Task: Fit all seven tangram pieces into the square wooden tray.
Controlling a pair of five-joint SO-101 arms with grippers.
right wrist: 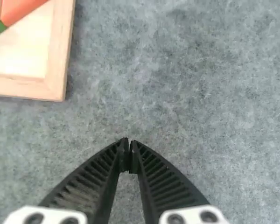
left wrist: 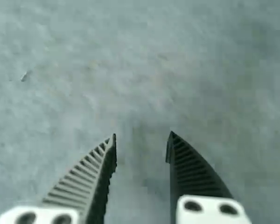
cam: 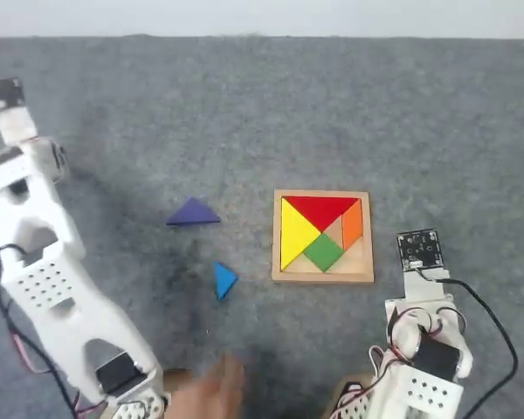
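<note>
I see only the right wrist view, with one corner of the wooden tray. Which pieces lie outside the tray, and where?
Observer: Two lie on the carpet, left of the tray in the high view: a purple triangle and, lower in that picture, a blue triangle.
Operator: What is inside the tray?
Observer: A red triangle, a yellow triangle, a green square and an orange piece.
Operator: Is the left gripper open?
Observer: Yes, the left gripper is open over bare carpet.
</note>
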